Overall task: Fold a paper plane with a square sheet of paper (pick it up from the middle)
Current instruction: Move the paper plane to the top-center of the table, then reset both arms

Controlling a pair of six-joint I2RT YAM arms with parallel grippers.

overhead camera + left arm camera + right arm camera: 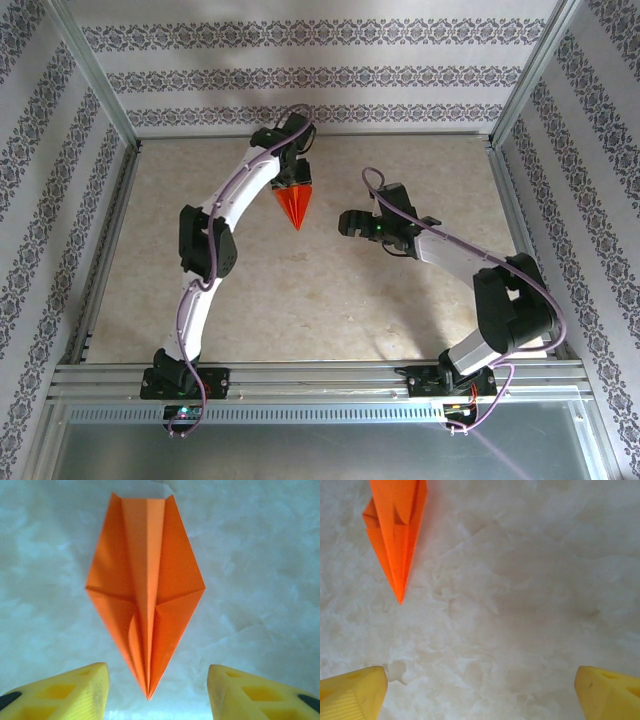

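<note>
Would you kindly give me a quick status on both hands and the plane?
Left hand open, above the plane, not gripping it. Right hand open, apart from it. Plane folded, lying on table. Nothing in the way.

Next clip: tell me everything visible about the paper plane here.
The paper plane is a narrow dart of thin, plain, bright orange-red paper, with a central ridge, creased wings spreading to two side corners and a blunt tail. It lies on the pale mottled table, towards the far side, tip pointing at the near edge. In the left wrist view the yellow fingers of the left hand stand apart on either side of the tip, not touching it.
</note>
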